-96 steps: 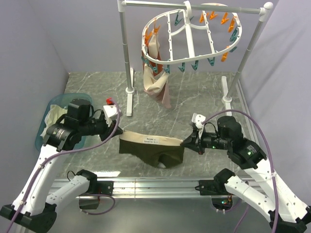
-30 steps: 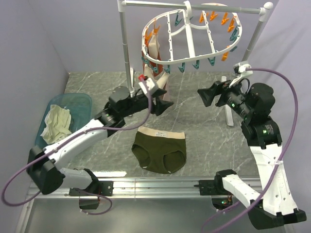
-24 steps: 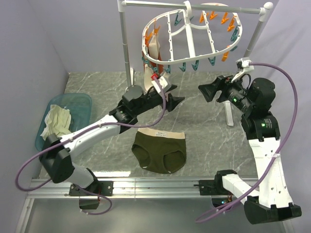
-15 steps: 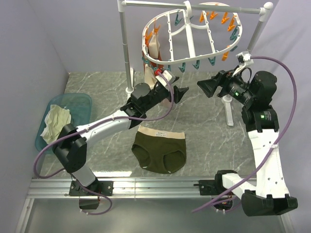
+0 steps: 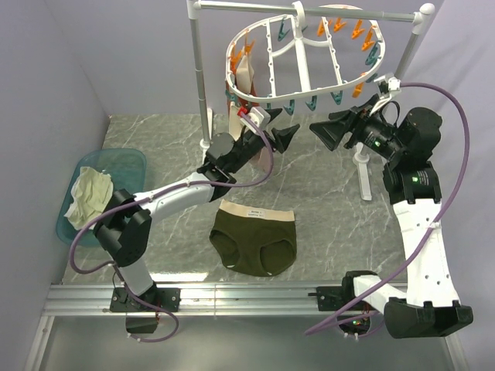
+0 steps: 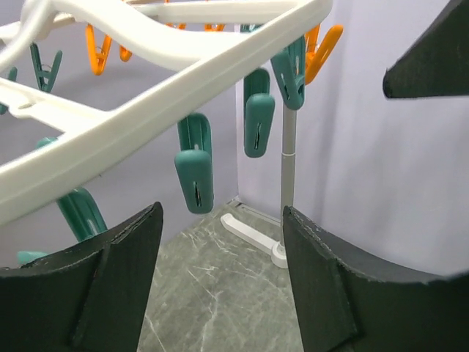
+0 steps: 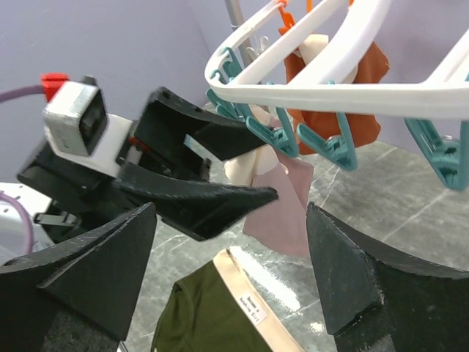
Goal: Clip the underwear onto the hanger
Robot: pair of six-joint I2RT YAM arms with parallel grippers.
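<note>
Underwear [image 5: 254, 241] flat on table [image 5: 332, 224], near centre, unclipped: only laid out so far | left gripper [image 5: 285, 137] and right gripper [image 5: 321, 133] both spread, empty, raised under hanger [image 5: 299, 62] by teal pegs [image 6: 194, 172] | pickup and clipping remain | pink garment [image 7: 282, 209] hangs far left; cream cloth [image 5: 91, 193] in left bin [image 5: 124, 154]

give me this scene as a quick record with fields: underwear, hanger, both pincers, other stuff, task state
underwear: flat on the table, waistband on the far side, unheld
hanger: hung from the pole stand, teal and orange pins along its rim
left pincer: open, empty, raised below the hanger's near rim
right pincer: open, empty, raised, facing the left one
garments: pinkish and rust, clipped at the hanger's left end
basin: at the left, cream cloth inside
task state: underwear not yet clipped
</note>
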